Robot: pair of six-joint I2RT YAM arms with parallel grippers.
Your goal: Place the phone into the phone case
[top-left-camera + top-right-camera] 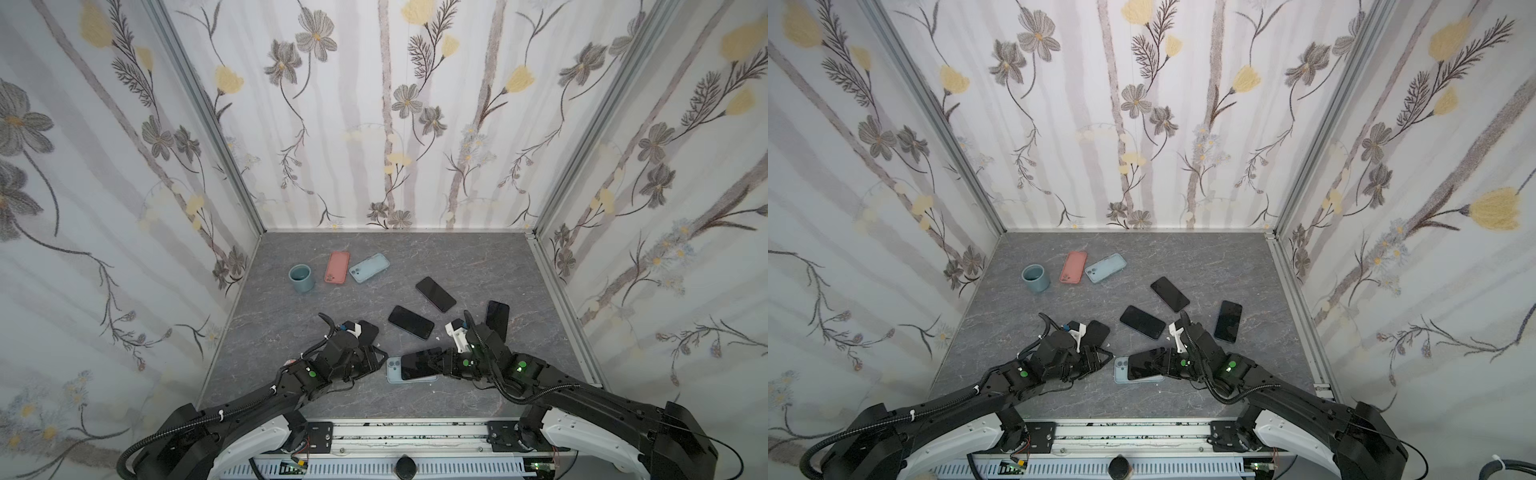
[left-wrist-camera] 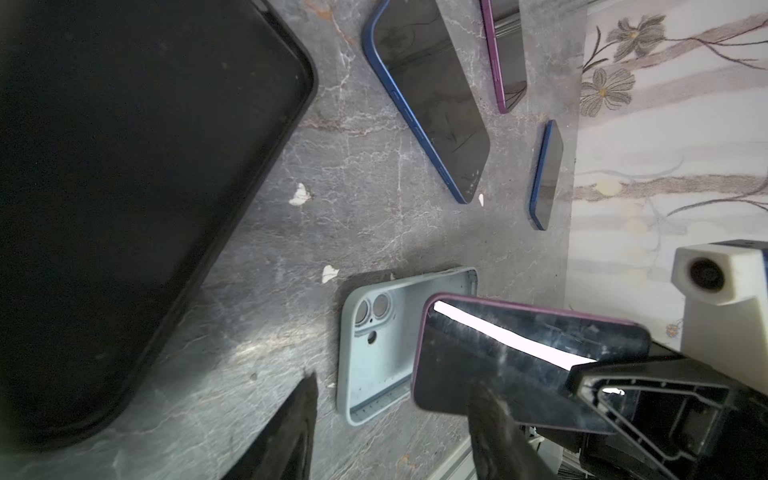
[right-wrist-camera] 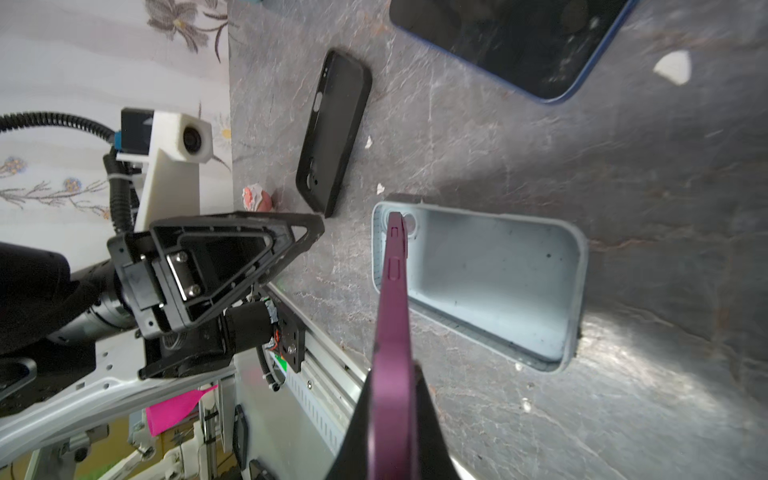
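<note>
A light blue phone case [image 1: 392,371] [image 1: 1120,369] lies open side up near the table's front middle. My right gripper [image 1: 441,364] [image 3: 392,374] is shut on a purple-edged phone [image 1: 419,362] [image 3: 395,307]. The phone hangs tilted over the case [image 3: 498,282], its far end above the camera-hole end. My left gripper [image 1: 380,360] [image 2: 395,380] stands open at the case's left end [image 2: 382,332]. One of its fingers is over bare table. The other shows in front of the phone's [image 2: 498,365] near corner.
A black case [image 1: 369,330] [image 2: 124,187] lies beside my left wrist. A blue phone [image 1: 410,322], a purple-edged phone [image 1: 435,294] and another blue phone [image 1: 497,318] lie face up mid-table. A pink case [image 1: 336,267], a blue case [image 1: 370,267] and a cup [image 1: 301,277] sit further back.
</note>
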